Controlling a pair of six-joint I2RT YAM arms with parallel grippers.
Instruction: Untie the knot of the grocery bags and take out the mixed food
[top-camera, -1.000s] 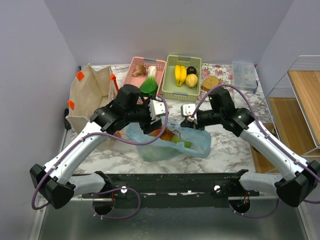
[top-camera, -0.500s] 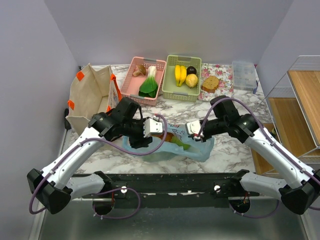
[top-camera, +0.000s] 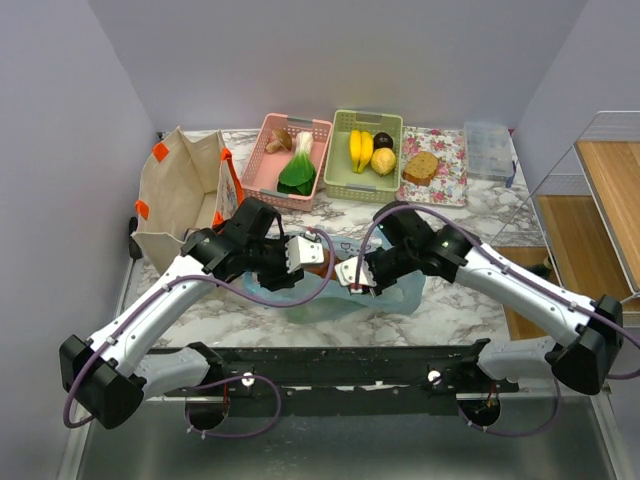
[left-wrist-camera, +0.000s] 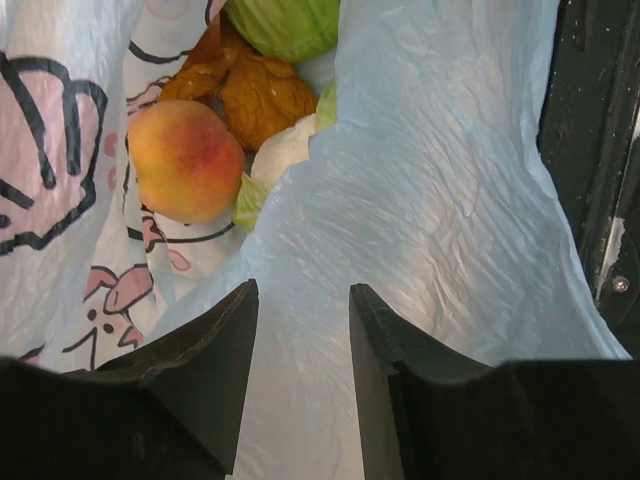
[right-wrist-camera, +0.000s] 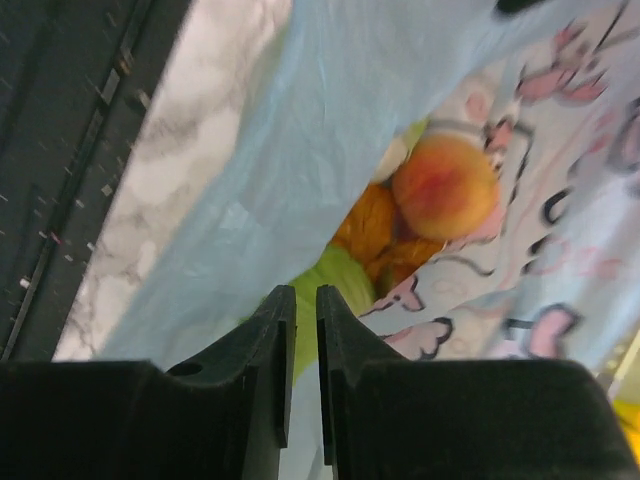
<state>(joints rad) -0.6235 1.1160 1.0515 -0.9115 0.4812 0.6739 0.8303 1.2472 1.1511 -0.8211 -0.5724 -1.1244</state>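
Note:
The light blue plastic bag lies slack on the marble table between my two grippers, its mouth open; no knot shows. Inside it I see a peach, a green cabbage and a brownish-orange piece. My left gripper is part shut, its jaws at the bag's film with nothing clearly pinched between them. My right gripper hovers over the bag's mouth with its jaws almost closed and nothing clearly pinched. The right wrist view also shows the peach and cabbage.
A beige tote with orange handles stands at the left. At the back are a pink basket, a green basket with bananas, a floral tray with bread and a clear box. A black rail runs along the near edge.
The bag, held up between both grippers a second ago, has dropped to the table. My right gripper moved left and down over the bag's mouth. My left gripper has lowered a little.

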